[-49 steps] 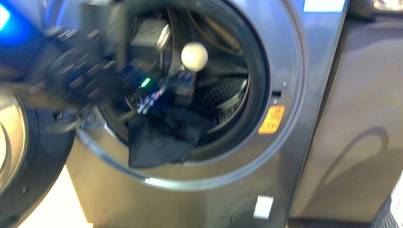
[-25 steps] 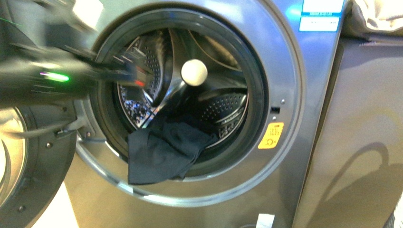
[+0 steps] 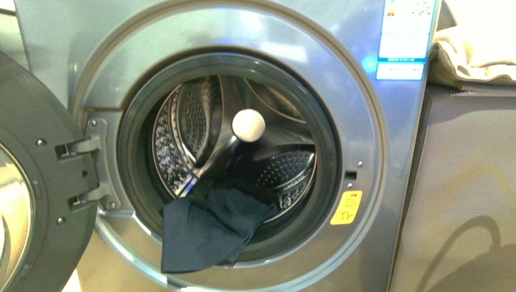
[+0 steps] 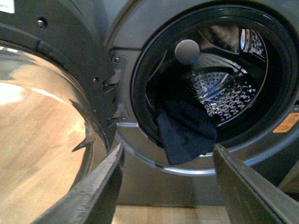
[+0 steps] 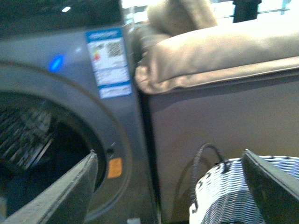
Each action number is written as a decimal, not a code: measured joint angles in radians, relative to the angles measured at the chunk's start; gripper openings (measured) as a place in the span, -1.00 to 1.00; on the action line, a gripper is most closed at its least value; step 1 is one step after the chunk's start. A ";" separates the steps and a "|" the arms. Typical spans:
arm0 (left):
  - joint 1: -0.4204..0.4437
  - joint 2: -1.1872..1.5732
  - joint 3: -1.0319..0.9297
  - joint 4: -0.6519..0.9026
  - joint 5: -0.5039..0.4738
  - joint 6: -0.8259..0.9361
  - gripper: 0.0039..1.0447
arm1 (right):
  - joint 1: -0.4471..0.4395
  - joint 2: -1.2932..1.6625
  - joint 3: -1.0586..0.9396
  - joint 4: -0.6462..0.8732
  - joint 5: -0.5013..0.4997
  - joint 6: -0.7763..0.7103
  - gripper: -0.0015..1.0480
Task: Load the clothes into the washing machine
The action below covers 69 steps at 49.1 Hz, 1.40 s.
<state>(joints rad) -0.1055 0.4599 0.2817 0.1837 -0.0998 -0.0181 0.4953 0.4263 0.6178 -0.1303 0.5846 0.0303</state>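
Clothes (image 3: 204, 228): dark navy fabric lying partly inside the drum, its lower edge draped out over the door seal of the washing machine (image 3: 389, 182). Door (image 3: 30, 201) swung open to the left. Left gripper (image 4: 166, 186): jaws spread wide, holding nothing. Right gripper (image 5: 170, 186): likewise spread, empty, near a white wicker basket (image 5: 233, 196).

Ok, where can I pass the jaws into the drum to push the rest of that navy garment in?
The opening is free above and right of the clothes, between the white ball and the perforated drum wall. It is crowded at the lower-left rim of the washing machine, where the fabric drapes over the door seal, close to the open door hinge.
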 joint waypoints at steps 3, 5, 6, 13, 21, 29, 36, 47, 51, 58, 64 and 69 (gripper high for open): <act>0.058 -0.023 -0.028 0.000 0.078 0.003 -0.13 | -0.065 -0.035 -0.048 -0.023 -0.134 -0.011 0.52; 0.081 -0.037 -0.050 0.002 0.094 0.007 -0.27 | -0.105 -0.061 -0.090 -0.019 -0.208 -0.019 0.39; 0.090 -0.044 -0.059 0.003 0.096 0.008 -0.34 | -0.124 -0.073 -0.110 -0.014 -0.231 -0.020 0.32; 0.103 -0.088 -0.109 0.010 0.097 0.010 -0.79 | -0.223 -0.141 -0.224 0.021 -0.324 -0.024 -0.12; 0.103 -0.145 -0.162 0.011 0.100 0.011 -0.94 | -0.320 -0.218 -0.340 0.060 -0.418 -0.026 -0.75; 0.103 -0.208 -0.206 -0.007 0.100 0.011 -0.94 | -0.490 -0.286 -0.440 0.088 -0.577 -0.029 -0.95; 0.103 -0.257 -0.231 -0.030 0.100 0.011 -0.94 | -0.491 -0.325 -0.495 0.105 -0.580 -0.030 -0.95; 0.103 -0.442 -0.269 -0.180 0.100 0.011 -0.94 | -0.491 -0.354 -0.537 0.114 -0.581 -0.030 -0.95; 0.103 -0.452 -0.273 -0.181 0.099 0.011 -0.94 | -0.491 -0.362 -0.544 0.116 -0.583 -0.030 -0.95; 0.103 -0.455 -0.273 -0.183 0.100 0.011 -0.94 | -0.492 -0.377 -0.562 0.119 -0.583 -0.029 -0.95; 0.103 -0.455 -0.273 -0.183 0.100 0.011 -0.94 | -0.493 -0.409 -0.595 0.127 -0.583 -0.030 -0.95; 0.103 -0.455 -0.273 -0.183 0.100 0.011 -0.94 | -0.493 -0.420 -0.613 0.127 -0.582 -0.029 -0.95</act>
<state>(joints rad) -0.0025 0.0044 0.0090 0.0006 -0.0002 -0.0071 0.0025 0.0059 0.0051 -0.0036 0.0025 0.0010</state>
